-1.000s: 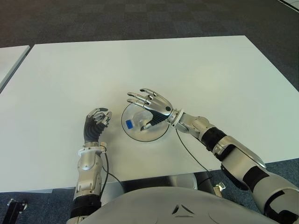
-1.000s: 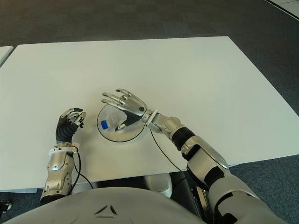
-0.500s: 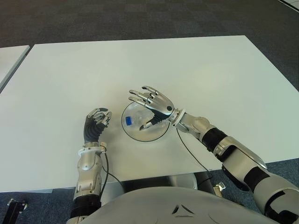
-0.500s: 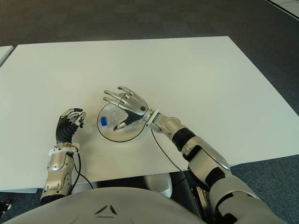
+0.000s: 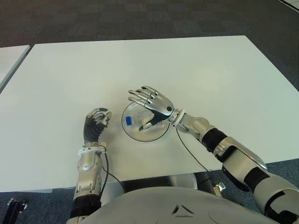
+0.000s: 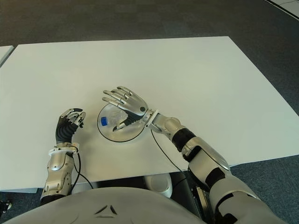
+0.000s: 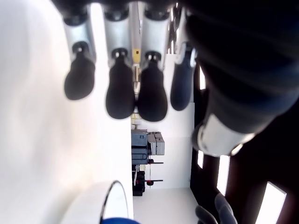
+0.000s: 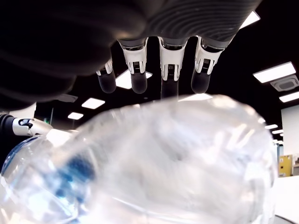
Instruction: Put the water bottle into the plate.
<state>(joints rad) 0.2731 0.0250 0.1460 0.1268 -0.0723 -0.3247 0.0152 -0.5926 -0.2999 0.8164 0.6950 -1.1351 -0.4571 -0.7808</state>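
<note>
White table point(image 5: 196, 65), big, sits on dark carpet floor point(image 5: 140, 18); corner of a second white table point(image 5: 9, 58) at the far left edge. Robot's right arm point(image 5: 224, 149) reaches in from the near right side toward the middle of the table. Plate point(image 5: 140, 135), round and clear/grey, sits near the front-centre of the table. Right hand point(image 5: 152, 105) is over the plate's far-right part, fingers spread and extended, gripping nothing; thumb angles down toward the plate. Left hand point(image 5: 96, 123) shows just left of the plate, apart from it, fingers curled in loosely, empty; can't tell if it touches the table. Water bottle point(image 6: 114, 119), clear plastic, lies on its side inside the plate, below the right hand's palm, blue cap point(image 5: 128, 122) pointing to the robot's left. Right wrist view is filled by the water bottle close under the fingers point(image 8: 168, 70), which stand straight above it, not wrapped around.
</note>
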